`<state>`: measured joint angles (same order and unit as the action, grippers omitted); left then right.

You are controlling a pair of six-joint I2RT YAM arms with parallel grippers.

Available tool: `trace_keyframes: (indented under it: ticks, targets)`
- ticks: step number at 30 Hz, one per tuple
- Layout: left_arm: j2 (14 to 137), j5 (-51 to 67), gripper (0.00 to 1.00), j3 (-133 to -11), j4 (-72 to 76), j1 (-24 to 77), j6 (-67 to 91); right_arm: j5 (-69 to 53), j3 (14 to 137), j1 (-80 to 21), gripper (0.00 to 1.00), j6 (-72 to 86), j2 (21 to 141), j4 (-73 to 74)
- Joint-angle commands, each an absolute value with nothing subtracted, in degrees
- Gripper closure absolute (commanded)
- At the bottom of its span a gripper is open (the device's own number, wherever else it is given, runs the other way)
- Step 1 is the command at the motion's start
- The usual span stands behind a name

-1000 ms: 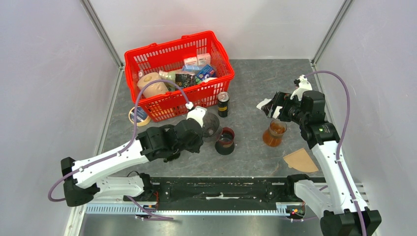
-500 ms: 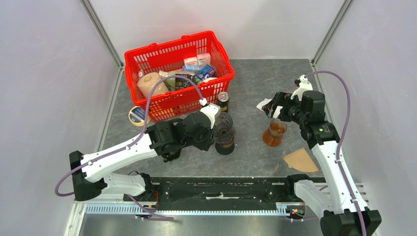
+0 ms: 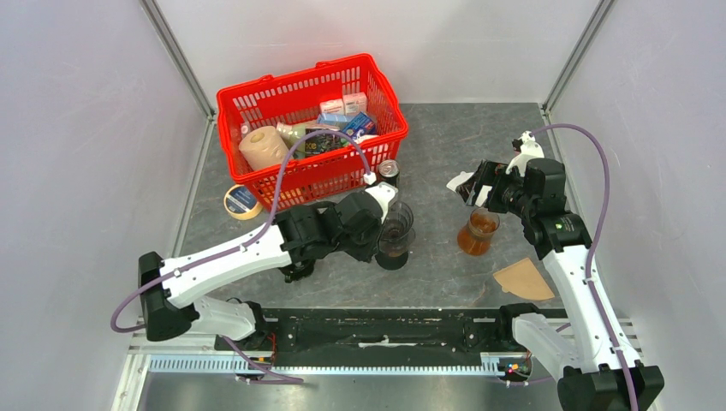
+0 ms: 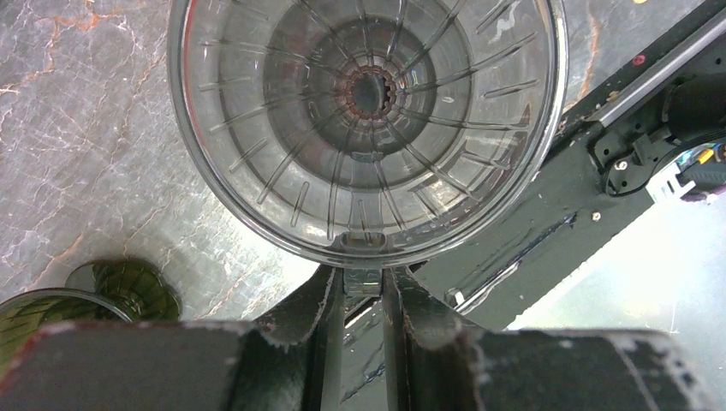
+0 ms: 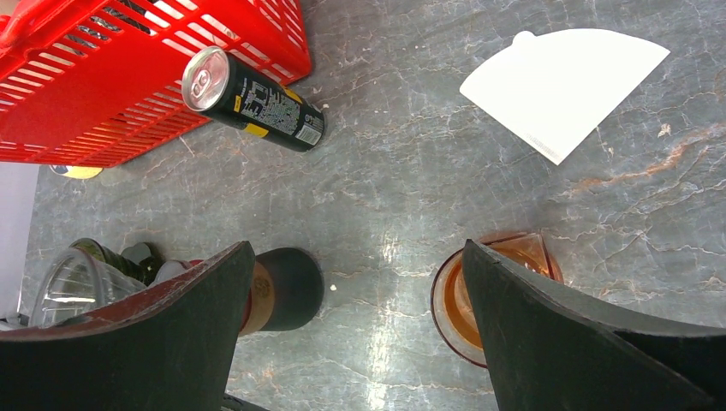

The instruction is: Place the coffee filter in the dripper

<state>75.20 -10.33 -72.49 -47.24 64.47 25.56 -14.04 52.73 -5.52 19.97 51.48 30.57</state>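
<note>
Left gripper [image 4: 363,287] pinching rim tab of clear dripper [image 4: 366,128], close by dark cup [image 3: 392,254]. Right gripper [image 5: 357,253] spread wide above amber glass [image 5: 496,295]. White filter [image 5: 565,81] flat on table [image 5: 411,154] beyond glass, untouched.

- My left arm [image 3: 224,259] and right arm [image 3: 585,295] — white links, black joint housings.
- A purple cable [image 3: 287,167] loops off each wrist.
- Black base [image 3: 161,310] under each.
- Left gripper [image 4: 362,287]: black fingers [image 4: 318,321], edges chipped pale.
- Right gripper [image 5: 357,253]: broad black wedges — one edge tinged red.
</note>
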Motion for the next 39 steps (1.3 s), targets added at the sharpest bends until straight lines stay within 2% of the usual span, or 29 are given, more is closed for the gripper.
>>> trace_keyframes:
  ticks: [1,16,19,24,32,36,39]
  targets:
    - [76.9,-11.6,0.98,-76.3,-48.1,64.7,23.2,-13.7,52.8,-5.6,0.01,20.1,51.3,29.7]
    - [80.1,-11.8,0.93,-78.6,-50.7,64.8,22.8,-14.7,52.7,-5.7,0.01,20.3,51.5,29.7]
    - [80.4,-10.6,0.84,-78.7,-50.9,64.8,22.6,-14.6,52.7,-5.7,0.01,20.3,51.4,29.7]
    - [80.6,-9.2,0.77,-79.1,-50.9,64.7,21.8,-14.7,52.7,-5.7,0.01,20.2,51.5,29.7]
    - [80.4,-7.0,0.53,-79.6,-51.3,64.8,20.5,-15.0,52.7,-5.7,0.01,20.4,51.5,29.7]
    - [80.2,-7.8,0.48,-79.6,-52.0,64.7,20.7,-15.0,52.7,-5.7,0.01,20.4,51.4,29.7]
    - [79.4,-8.1,0.34,-79.6,-51.9,64.7,20.7,-15.0,52.7,-5.6,0.01,20.5,51.6,29.7]
